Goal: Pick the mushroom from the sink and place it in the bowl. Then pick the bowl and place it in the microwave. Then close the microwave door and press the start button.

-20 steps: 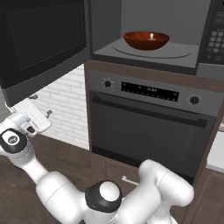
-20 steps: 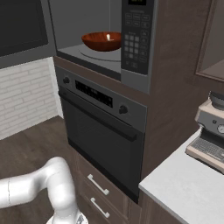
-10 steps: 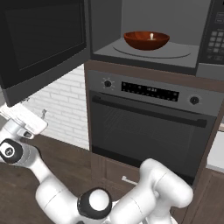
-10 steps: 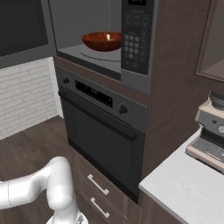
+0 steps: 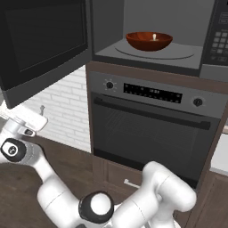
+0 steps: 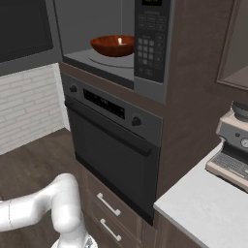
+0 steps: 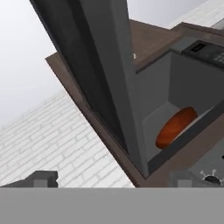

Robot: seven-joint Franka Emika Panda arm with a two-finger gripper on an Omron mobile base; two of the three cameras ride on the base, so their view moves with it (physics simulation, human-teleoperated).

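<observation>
Bowl sits on the turntable inside the microwave, with a small pale lump showing in it that I take to be the mushroom. So what's left is the door and the start button.

Microwave door is swung wide open to the left. My jaws are spread fully and hold nothing; in the hand view the tips sit low, below the door's bottom edge, with the door's edge running up the middle of the frame and the bowl visible past it.

Risks from here:
- I'm under and outside the door, out at the left of the left base view. If I push near the hinge side I get little leverage and the door stalls half-shut.
- Open fingers can snag the door's lower edge or slide off it instead of pushing it flat.
- A hard swing could slam and rebound, leaving it unlatched, so the start press does nothing.
- Keypad is on the right; the buttons are small, so wide jaws could hit a wrong key.
- The oven directly below is in my elbow's sweep path.
</observation>
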